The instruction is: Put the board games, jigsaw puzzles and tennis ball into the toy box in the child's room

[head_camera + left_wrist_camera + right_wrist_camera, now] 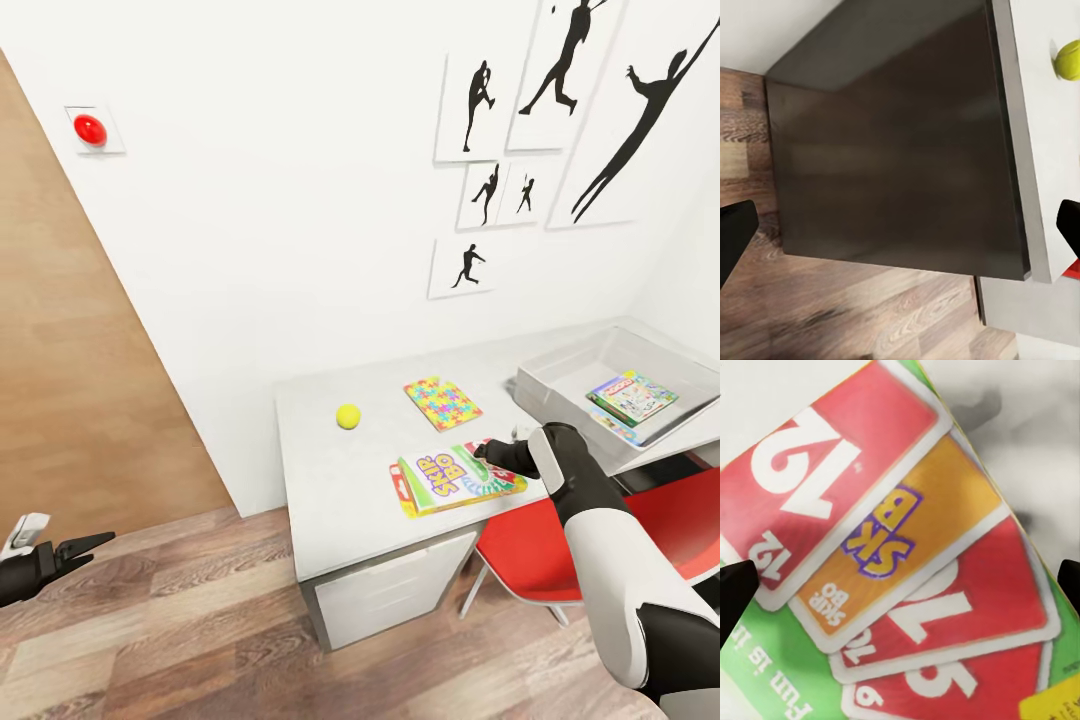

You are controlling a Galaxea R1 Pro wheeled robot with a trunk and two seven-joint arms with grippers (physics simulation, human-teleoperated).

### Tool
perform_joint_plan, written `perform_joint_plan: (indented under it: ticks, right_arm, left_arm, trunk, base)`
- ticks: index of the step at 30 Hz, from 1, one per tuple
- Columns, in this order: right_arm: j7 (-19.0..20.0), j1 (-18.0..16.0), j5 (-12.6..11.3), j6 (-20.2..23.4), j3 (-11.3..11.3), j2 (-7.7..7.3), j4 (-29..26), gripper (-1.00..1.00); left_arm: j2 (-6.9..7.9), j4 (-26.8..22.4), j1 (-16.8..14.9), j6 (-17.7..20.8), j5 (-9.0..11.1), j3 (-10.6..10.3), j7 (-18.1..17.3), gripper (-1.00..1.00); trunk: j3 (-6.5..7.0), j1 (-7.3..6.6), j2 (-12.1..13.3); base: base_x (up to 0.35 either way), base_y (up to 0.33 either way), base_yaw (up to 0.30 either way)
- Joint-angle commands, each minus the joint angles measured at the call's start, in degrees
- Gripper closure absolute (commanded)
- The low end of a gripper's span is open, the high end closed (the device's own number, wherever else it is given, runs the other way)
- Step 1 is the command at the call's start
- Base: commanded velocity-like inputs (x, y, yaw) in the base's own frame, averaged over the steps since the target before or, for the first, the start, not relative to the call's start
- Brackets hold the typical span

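Observation:
The green, white and red Skip-Bo board game (455, 482) lies flat near the front edge of the table (320, 470). My right gripper (484, 452) hovers just above its right end, open; the right wrist view looks down on the printed lid (892, 547) between the two spread fingertips (735, 596). A jigsaw puzzle (442, 403) and the tennis ball (348, 416) rest further back. The toy box (560, 372) at the right holds the Monopoly game (632, 396) on top of another flat item. My left gripper (90, 548) hangs open over the floor, left of the table.
A red chair (610, 525) is tucked under the table beside my right arm. The left wrist view faces the table's dark side panel (892, 142) and wooden floor (870, 315), with the tennis ball (1069, 60) at the edge. A red knob (90, 128) is on the wall.

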Motion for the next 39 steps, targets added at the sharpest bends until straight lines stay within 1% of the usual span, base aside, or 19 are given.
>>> perform_joint_plan:
  ticks: [1,17,27,39]
  right_arm:
    - [-0.5,0.0,-1.1,0.2,0.0,0.01,1.2,-1.00]
    - [-0.5,0.0,-1.1,0.2,0.1,0.08,1.4,-1.00]
    - [-0.6,0.0,-1.1,0.2,0.1,0.18,1.4,-1.00]
    - [-0.6,0.0,-1.1,0.2,0.1,0.23,1.4,-1.00]
  left_arm:
    - [0.00,0.0,0.0,0.3,0.1,0.0,-0.1,-1.00]
    - [0.03,0.0,0.0,0.4,0.1,0.0,-0.1,-1.00]
    - [0.05,0.0,0.0,0.5,0.1,0.0,-0.1,-1.00]
    - [0.04,0.0,0.0,0.6,0.1,0.0,-0.1,-1.00]
  trunk:
    - [-0.07,0.01,0.0]
    - [-0.07,0.01,0.0]
    - [-0.07,0.01,0.0]
    - [-0.07,0.01,0.0]
  base:
    - [0.000,0.000,0.000]
    - [-0.026,0.075,0.000]
    - [-0.009,0.249,0.000]
    - [-0.008,0.180,0.000]
